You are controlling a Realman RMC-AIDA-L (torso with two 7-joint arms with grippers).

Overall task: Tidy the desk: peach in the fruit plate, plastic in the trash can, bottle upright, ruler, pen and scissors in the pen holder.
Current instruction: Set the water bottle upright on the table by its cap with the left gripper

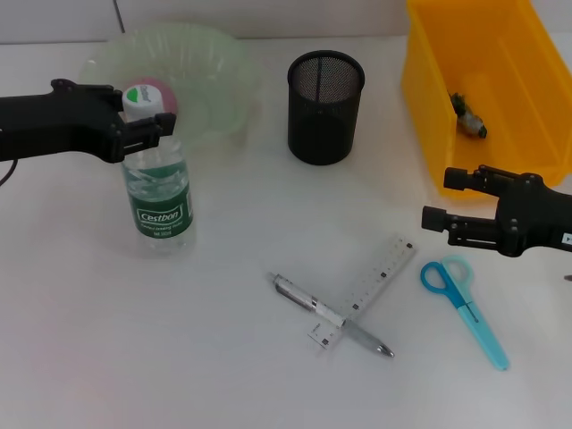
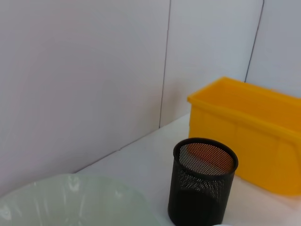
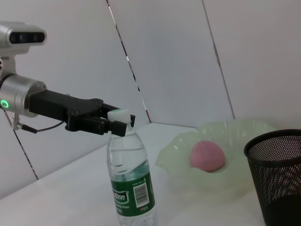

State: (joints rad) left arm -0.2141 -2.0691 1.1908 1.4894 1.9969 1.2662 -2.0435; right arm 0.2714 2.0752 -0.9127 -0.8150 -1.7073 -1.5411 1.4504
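On our white desk [image 1: 223, 375], the left pincer [image 1: 152, 130] grips the upright bottle [image 1: 159, 192] at its neck (cap visible); the right pincer [image 1: 442, 201] hovers open.

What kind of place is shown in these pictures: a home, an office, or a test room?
Probably a robot test room set up as a desk: a bare white table against plain panel walls, with staged items such as a mesh pen holder, a yellow bin and blue scissors.
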